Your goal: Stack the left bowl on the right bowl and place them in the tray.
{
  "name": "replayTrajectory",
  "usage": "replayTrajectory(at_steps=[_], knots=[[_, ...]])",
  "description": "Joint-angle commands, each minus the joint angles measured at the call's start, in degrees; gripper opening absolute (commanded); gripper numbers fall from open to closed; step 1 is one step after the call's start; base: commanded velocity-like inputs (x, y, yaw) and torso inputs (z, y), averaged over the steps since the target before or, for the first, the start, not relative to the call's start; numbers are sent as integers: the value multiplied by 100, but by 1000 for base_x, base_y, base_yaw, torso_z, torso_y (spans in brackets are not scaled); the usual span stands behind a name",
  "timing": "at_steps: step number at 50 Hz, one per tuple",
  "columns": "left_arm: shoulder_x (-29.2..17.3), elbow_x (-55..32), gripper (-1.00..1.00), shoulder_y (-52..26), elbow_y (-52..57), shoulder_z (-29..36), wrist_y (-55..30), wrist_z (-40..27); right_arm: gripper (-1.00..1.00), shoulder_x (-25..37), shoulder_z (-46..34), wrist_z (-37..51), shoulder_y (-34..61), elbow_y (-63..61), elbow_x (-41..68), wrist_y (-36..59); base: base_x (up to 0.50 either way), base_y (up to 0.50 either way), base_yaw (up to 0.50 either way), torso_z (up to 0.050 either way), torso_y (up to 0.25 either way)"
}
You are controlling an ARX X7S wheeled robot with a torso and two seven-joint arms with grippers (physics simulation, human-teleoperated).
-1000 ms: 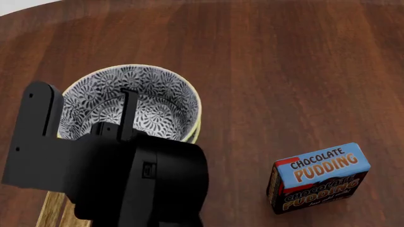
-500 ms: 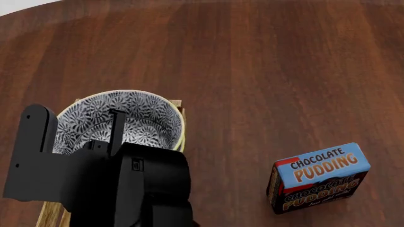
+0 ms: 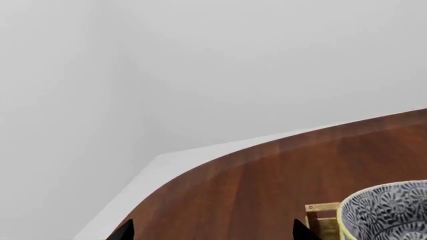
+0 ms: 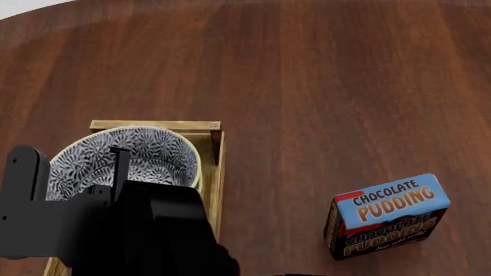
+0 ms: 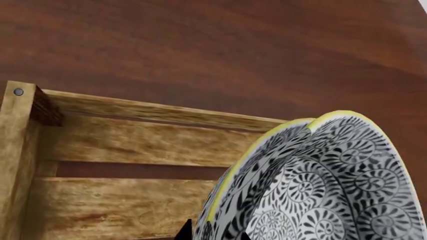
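Observation:
Two stacked bowls (image 4: 149,152), black-and-white patterned with a yellow rim on the outer one, sit over the far end of the light-wood tray (image 4: 153,125). My right gripper (image 4: 117,168) is shut on the bowls' near rim, one finger inside the bowl. In the right wrist view the rim (image 5: 267,165) runs between the fingertips of the gripper (image 5: 213,233), with the tray's planks (image 5: 133,135) behind it. I cannot tell whether the bowls rest on the slats. My left gripper (image 3: 213,232) is open and empty, off to the side of the bowls (image 3: 390,210) and the tray corner (image 3: 320,207).
A blue-and-black chocolate pudding box (image 4: 391,215) lies on the dark wood table (image 4: 322,86) to the right of the tray. The table's curved far edge (image 3: 220,157) shows in the left wrist view, with pale floor beyond.
My right gripper has carried the stacked bowls toward me and to the left, lower over the tray. The tray's far end rail has come into view behind them.

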Motion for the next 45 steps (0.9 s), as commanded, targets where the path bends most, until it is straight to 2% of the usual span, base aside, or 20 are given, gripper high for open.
replayTrajectory(at_steps=[1, 45], knots=[[-18, -51, 100, 61, 14, -56, 38, -20, -100, 3, -135, 258, 68, 148, 496, -243, 0, 0, 0, 0, 0], [-198, -275, 100, 96, 93, -26, -7, -254, -100, 88, -394, 927, -409, 478, 1133, -592, 0, 0, 0, 0, 1]])
